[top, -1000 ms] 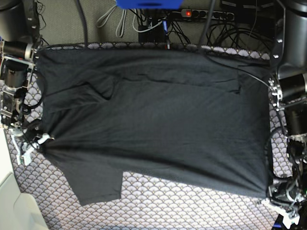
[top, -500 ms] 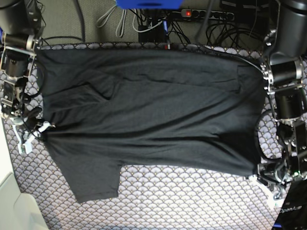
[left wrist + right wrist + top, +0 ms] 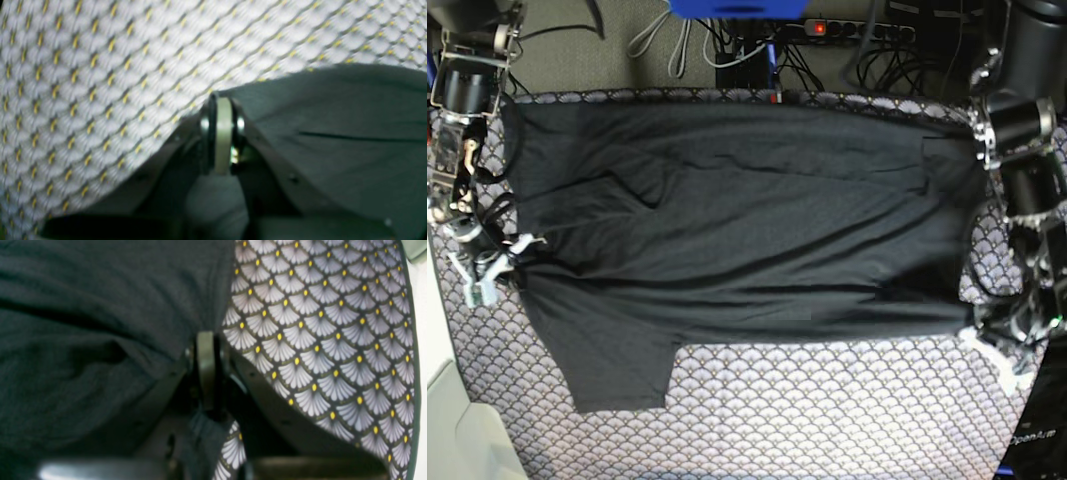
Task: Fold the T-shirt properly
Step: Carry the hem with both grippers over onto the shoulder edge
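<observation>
Now, right gripper (image 3: 489, 272): we see its jaws pinched tight on the left edge of the large dark charcoal-grey short-sleeved T-shirt (image 3: 747, 230).
T-shirt: we see it spread wide across the scallop-print tablecloth (image 3: 827, 420), one sleeve hanging toward the near edge.
Left gripper (image 3: 989, 345): we see it clamped closed on the shirt's near right corner, fabric caught between its fingers (image 3: 223, 133).
</observation>
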Robot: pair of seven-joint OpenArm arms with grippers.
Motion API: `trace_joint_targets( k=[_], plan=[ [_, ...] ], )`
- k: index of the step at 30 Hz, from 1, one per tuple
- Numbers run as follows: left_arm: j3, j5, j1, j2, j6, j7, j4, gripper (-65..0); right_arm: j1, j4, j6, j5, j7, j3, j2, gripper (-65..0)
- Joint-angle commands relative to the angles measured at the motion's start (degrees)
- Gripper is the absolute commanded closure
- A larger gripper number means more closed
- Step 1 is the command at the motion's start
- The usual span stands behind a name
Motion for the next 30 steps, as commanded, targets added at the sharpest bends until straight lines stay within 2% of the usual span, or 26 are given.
trace_joint_targets(
  k=[1, 3, 6, 9, 16, 23, 26, 30],
  plan=[
    [-0.9, -0.4, -1.2, -1.1, -0.2, -0.9, 2.5, -0.5, 1.0, 1.4, 0.1, 0.6, 1.6, 1.9, 1.6, 0.0],
    [-1.4, -0.4, 0.2, -1.2, -1.6, -0.9, 4.1, -0.5, 1.1, 1.4, 2.2, 0.6, 1.5, 3.4, 1.5, 0.0],
    [-1.5, -0.3, 2.6, -2.2, -6.3, -0.2, 5.7, -0.5, 1.1, 1.5, 5.1, 0.6, 1.5, 4.8, 1.5, 0.0],
    [-1.5, -0.3, 3.8, -2.4, -8.8, 1.8, 6.8, -0.5, 0.0, 1.5, 6.2, 0.6, 0.3, 5.7, 1.5, 0.0],
    [-1.6, -0.3, 6.7, -2.8, -9.5, 2.0, 7.9, -0.5, -1.9, 1.8, 6.2, 0.6, 0.4, 5.9, 1.5, 0.0],
    [-1.6, -0.3, 8.1, -2.8, -9.5, 2.0, 7.8, -0.5, -5.5, 7.0, 6.2, 0.6, 0.4, 5.9, 1.6, 0.0],
    [-1.6, -0.3, 8.1, -3.9, -9.5, 1.6, 7.7, -0.5, -6.1, 7.6, 6.2, 0.6, 0.4, 6.1, 1.6, 0.0],
    [-1.7, -0.3, 8.1, -5.0, -9.6, 1.6, 7.7, -0.5, -6.1, 7.4, 6.2, 0.6, 0.1, 9.7, 1.6, 0.0]
  ],
)
